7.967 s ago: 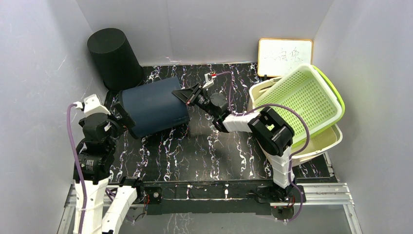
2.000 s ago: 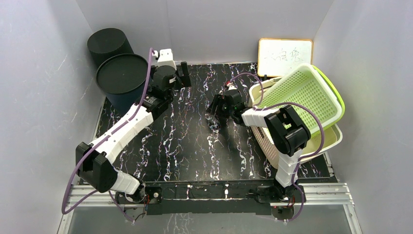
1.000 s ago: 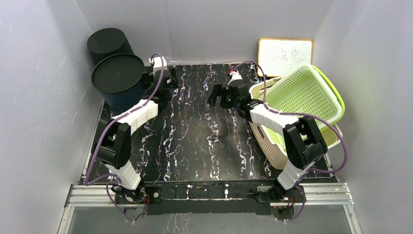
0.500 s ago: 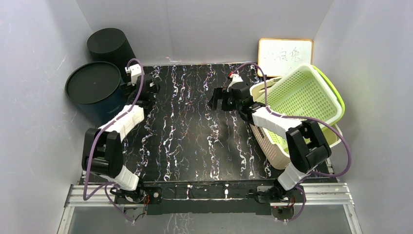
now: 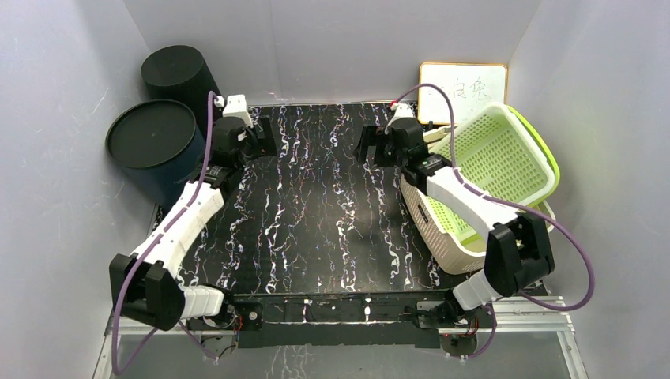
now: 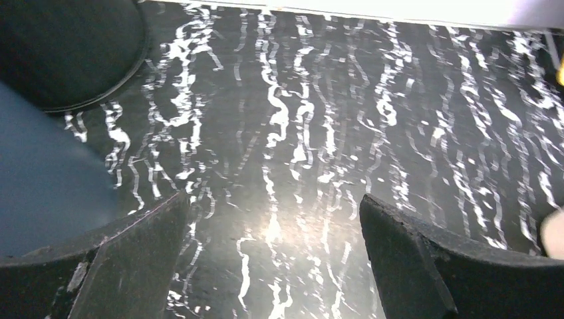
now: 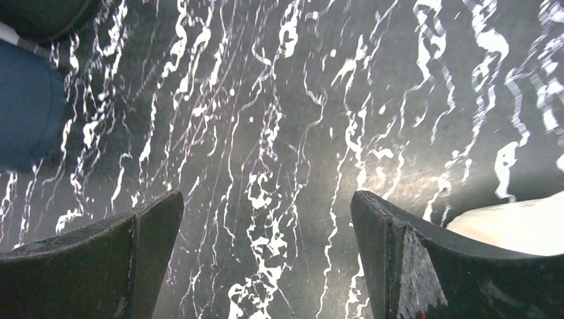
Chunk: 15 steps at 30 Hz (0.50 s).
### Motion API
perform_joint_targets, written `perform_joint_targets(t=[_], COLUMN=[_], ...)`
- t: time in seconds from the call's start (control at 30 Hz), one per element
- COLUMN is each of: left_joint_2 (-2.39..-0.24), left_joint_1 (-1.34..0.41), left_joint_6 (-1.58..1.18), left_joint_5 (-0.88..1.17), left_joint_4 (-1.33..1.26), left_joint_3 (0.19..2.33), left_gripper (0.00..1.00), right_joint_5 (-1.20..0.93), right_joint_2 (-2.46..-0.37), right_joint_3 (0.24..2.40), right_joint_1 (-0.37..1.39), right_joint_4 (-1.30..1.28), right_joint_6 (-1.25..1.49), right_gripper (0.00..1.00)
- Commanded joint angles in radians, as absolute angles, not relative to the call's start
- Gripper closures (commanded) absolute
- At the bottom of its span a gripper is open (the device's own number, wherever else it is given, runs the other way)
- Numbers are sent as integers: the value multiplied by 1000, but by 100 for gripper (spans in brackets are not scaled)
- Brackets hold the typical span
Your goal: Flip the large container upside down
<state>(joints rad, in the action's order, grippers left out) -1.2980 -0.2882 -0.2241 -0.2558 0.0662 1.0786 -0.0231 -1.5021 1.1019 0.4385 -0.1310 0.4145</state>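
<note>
The large container (image 5: pixel 150 136) is dark blue and stands on end at the table's left edge, a flat dark round face turned up. Its blue wall shows at the left of the left wrist view (image 6: pixel 40 193) and of the right wrist view (image 7: pixel 26 106). My left gripper (image 5: pixel 261 138) hangs open just right of it, apart from it, with only bare tabletop between its fingers (image 6: pixel 273 199). My right gripper (image 5: pixel 367 146) is open over the back middle of the table, also holding nothing (image 7: pixel 266 196).
A black bin (image 5: pixel 178 75) stands behind the container in the back left corner. A green mesh basket (image 5: pixel 498 158) rests tilted in a white basket (image 5: pixel 474 229) on the right. A whiteboard (image 5: pixel 462 91) leans on the back wall. Grey walls enclose the table.
The container was tipped up from its side to stand on end by the left wall, then my left gripper drew back to the right, away from it. My right gripper moved to the right and opened.
</note>
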Motion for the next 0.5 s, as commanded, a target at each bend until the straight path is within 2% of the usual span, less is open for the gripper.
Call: perform_joint_targets(t=[0.0, 0.27, 0.47], left_joint_2=[-1259, -1184, -1118], left_joint_1=[-382, -489, -506], left_joint_6=[-209, -257, -268], left_joint_5=[-164, -157, -142], left_joint_4=[234, 261, 250], left_joint_3=[1111, 1004, 921], left_gripper=[2, 2, 2], right_joint_5=[138, 419, 637], right_joint_2=[-1416, -1317, -1289], right_joint_3=[1274, 1405, 1433], right_joint_1=[448, 448, 445], right_joint_4=[-301, -496, -616], right_joint_6=[301, 147, 189], right_gripper=[3, 2, 2])
